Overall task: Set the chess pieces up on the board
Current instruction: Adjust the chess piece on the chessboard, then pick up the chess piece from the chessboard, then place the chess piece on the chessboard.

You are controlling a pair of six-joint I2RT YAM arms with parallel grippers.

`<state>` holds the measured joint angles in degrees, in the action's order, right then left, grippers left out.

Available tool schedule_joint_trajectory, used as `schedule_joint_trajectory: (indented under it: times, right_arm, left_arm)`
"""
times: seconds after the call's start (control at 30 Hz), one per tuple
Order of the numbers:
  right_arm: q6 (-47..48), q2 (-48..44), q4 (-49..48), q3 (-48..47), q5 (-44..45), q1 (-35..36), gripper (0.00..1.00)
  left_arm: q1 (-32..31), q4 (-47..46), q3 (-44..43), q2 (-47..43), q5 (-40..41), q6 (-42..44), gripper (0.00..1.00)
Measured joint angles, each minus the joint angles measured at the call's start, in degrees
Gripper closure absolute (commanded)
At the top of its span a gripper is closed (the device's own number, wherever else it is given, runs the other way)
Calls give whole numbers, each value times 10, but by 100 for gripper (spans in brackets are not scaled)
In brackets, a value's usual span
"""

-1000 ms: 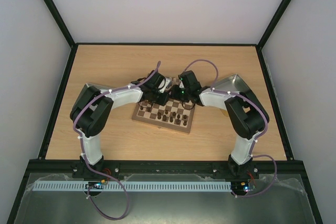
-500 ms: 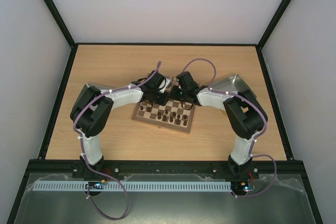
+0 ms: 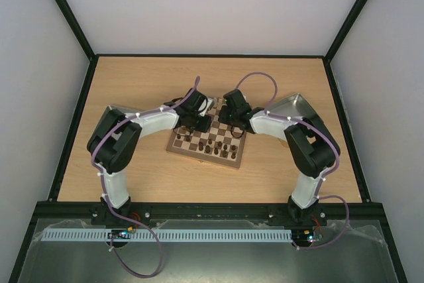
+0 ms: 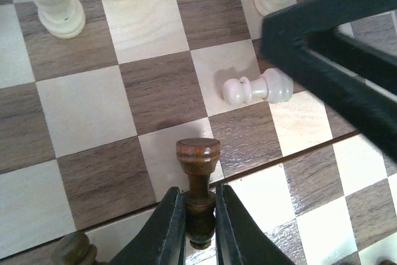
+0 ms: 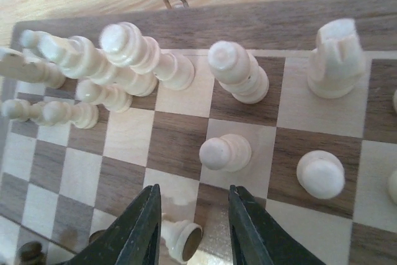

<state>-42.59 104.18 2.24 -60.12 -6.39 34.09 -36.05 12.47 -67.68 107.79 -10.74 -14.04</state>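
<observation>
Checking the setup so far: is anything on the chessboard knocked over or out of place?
Yes. One cream pawn lies on its side on the board, while the cream pieces behind it stand upright.

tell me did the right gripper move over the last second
Yes, slightly. In the top view the right gripper has drawn back toward the far rim of the board, uncovering more squares.

A light, oak-grained wooden tabletop (image 3: 146, 84) sits inside a black metal frame (image 3: 199, 56). Three things lie directly on it. One is a square wooden chessboard with tan and dark brown squares and a brown rim (image 3: 202, 158), near the middle and turned slightly askew. Another is a grey rectangular metal tray (image 3: 295, 105) to the board's right, toward the table's right edge and partly hidden. The third is another grey metal tray to the board's left, mostly hidden under the left arm.
</observation>
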Motion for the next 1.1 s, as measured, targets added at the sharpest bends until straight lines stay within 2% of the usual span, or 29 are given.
schedule_joint_trajectory:
  times: [0.3,0.43,0.63,0.9,1.1]
  right_arm:
    - [-21,-119,-46,59,-7,0,59]
    - [-24,-152,-60,70,-45,0,58]
    - [-35,-200,-62,104,-108,-2,49]
    - [-90,-325,-59,127,-144,-32,41]
    - [-106,-341,-42,120,-185,-36,39]
  left_arm:
    - [12,1,3,-27,-39,-9,98]
    - [14,1,3,-57,-56,-10,98]
    - [15,-5,8,-98,-88,-9,98]
    - [15,-60,64,-188,-157,5,98]
    - [8,-117,90,-235,-213,16,98]
